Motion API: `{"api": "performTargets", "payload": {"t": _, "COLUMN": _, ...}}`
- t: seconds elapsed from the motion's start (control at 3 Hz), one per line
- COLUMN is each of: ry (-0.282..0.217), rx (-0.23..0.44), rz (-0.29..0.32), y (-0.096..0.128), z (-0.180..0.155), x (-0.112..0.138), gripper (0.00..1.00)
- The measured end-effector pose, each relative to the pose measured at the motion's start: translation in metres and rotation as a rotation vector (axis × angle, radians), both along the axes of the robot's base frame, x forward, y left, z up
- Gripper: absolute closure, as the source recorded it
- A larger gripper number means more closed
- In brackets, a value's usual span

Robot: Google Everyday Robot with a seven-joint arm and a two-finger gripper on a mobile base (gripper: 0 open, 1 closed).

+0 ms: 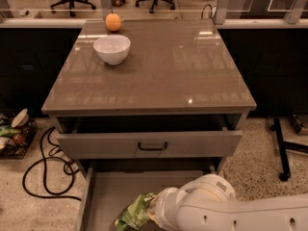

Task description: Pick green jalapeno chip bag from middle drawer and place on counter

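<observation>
The green jalapeno chip bag is crumpled and tilted up off the floor of the open middle drawer, at the bottom of the camera view. My gripper is at the end of the white arm, which reaches in from the lower right. It is opening at the bag's right end; the wrist hides most of the fingers. The glossy grey-brown counter lies above, on top of the cabinet.
A white bowl and an orange fruit stand on the counter's far left. The drawer with the black loop handle is partly open above the middle drawer. Black cables and a basket lie on the floor at left.
</observation>
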State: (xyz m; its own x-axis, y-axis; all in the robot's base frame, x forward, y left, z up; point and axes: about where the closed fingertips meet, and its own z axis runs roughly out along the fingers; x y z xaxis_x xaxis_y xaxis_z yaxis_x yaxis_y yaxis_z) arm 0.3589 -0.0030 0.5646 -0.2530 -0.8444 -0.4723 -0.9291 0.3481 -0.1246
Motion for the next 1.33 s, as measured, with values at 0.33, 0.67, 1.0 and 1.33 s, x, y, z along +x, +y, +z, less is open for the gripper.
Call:
{"api": "performTargets", "payload": {"t": 0.33, "ry": -0.005, "rx": -0.001, "rz": 0.001, "y": 0.0001, "z": 0.0016, "x": 0.0005, "gripper": 0.58}}
{"api": "performTargets", "payload": {"t": 0.67, "ry": -0.008, "rx": -0.002, "rz": 0.002, "y": 0.0003, "z": 0.003, "x": 0.0008, "gripper": 0.36}}
{"api": "performTargets", "payload": {"t": 1.0, "ry": -0.012, "rx": -0.002, "rz": 0.003, "y": 0.0005, "z": 0.0044, "x": 0.0012, "gripper": 0.13}}
{"api": "performTargets", "payload": {"t": 1.33, "ry": -0.016, "rx": -0.003, "rz": 0.004, "y": 0.0006, "z": 0.0058, "x": 0.0015, "gripper": 0.0}}
